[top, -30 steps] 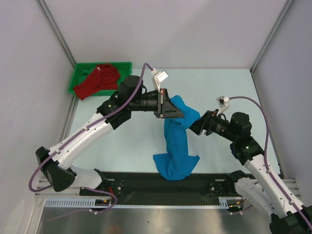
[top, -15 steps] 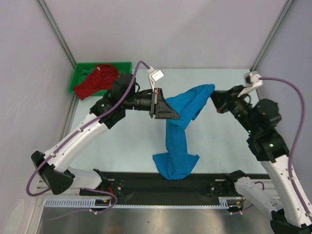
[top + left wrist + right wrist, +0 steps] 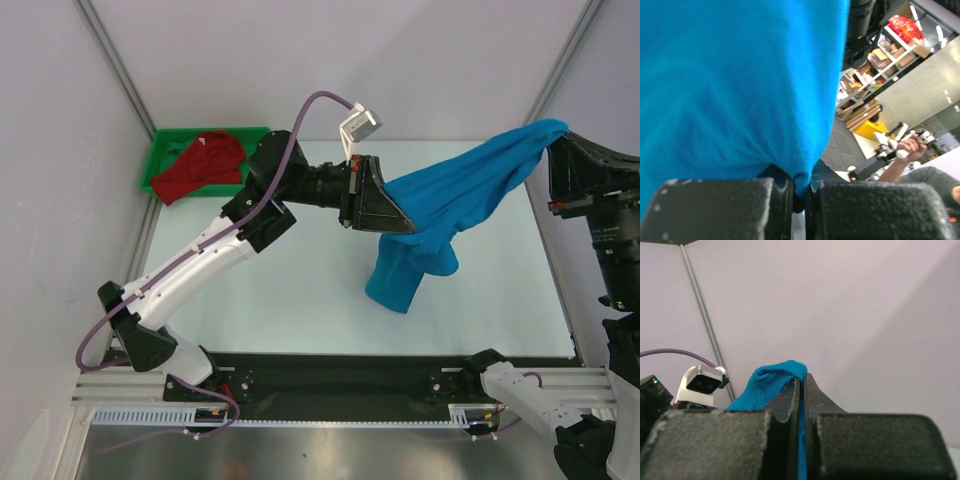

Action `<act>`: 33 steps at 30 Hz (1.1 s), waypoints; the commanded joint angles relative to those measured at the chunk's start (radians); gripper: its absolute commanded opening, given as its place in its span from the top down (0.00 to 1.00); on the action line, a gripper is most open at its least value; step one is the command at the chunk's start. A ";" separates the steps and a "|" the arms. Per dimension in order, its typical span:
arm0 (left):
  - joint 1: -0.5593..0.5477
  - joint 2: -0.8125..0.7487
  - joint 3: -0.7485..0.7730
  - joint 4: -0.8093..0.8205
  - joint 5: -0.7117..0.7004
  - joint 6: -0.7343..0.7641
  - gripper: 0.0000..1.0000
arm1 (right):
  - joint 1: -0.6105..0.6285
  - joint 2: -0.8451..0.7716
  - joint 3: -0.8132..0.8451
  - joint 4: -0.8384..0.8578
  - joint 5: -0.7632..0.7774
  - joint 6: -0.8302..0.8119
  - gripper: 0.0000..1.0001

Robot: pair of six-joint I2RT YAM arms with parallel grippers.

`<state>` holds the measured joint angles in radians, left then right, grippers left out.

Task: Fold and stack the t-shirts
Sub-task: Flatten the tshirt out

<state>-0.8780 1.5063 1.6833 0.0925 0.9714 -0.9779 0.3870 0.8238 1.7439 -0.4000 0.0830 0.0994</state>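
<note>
The bright blue t-shirt [image 3: 460, 195] hangs stretched in the air between both arms, its loose lower part [image 3: 405, 275] drooping toward the table. My left gripper [image 3: 400, 222] is shut on one end of it; the left wrist view shows blue cloth [image 3: 735, 85] pinched between the jaws. My right gripper [image 3: 556, 135] is raised high at the right and shut on the other end, with a blue fold [image 3: 775, 380] poking out above its fingers. The red t-shirt [image 3: 200, 165] lies crumpled in the green tray [image 3: 158, 155] at the back left.
The pale table [image 3: 290, 290] runs between the arms, with a black strip [image 3: 330, 375] along its near edge. Grey walls and metal frame posts [image 3: 115, 65] enclose the back and sides.
The right gripper closed on the blue shirt and rose up and to the right. The left gripper moved right and up with its end, lifting the shirt off the table and stretching it out.
</note>
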 commanded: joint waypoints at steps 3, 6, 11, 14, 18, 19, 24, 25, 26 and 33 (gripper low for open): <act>0.016 -0.008 -0.104 0.012 0.067 -0.070 1.00 | -0.007 0.046 0.154 0.070 0.083 -0.133 1.00; 0.057 -0.046 -0.250 -0.002 0.038 -0.058 1.00 | -0.007 0.090 0.140 0.056 -0.021 -0.130 1.00; 0.207 -0.179 -0.502 -0.149 -0.068 0.034 1.00 | -0.007 0.251 -0.030 0.133 -0.233 -0.047 1.00; 0.350 -0.300 -0.774 -0.269 -0.206 0.088 0.91 | -0.002 0.387 -0.188 0.313 -0.389 0.048 1.00; 0.581 -0.441 -0.969 -0.398 -0.319 0.180 0.74 | 0.076 0.613 -0.300 0.447 -0.472 0.141 0.97; 0.675 -0.458 -0.991 -0.421 -0.327 0.202 0.61 | 0.119 0.661 -0.297 0.452 -0.482 0.163 0.93; 0.795 -0.508 -0.970 -0.589 -0.451 0.359 0.23 | 0.191 0.917 -0.173 0.215 -0.368 0.183 0.61; 0.794 -0.502 -0.956 -0.602 -0.456 0.373 0.22 | 0.184 0.931 -0.172 0.195 -0.361 0.200 0.55; 0.794 -0.503 -0.949 -0.605 -0.453 0.384 0.21 | 0.176 0.939 -0.172 0.167 -0.352 0.203 0.45; 0.540 -0.388 -0.770 -0.636 -0.636 0.491 0.12 | 0.155 0.816 -0.376 -0.124 -0.128 0.206 0.24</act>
<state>-0.2031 1.0740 0.7979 -0.5224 0.4641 -0.5869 0.5537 1.7432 1.4555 -0.3702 -0.2054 0.2817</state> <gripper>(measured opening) 0.873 0.757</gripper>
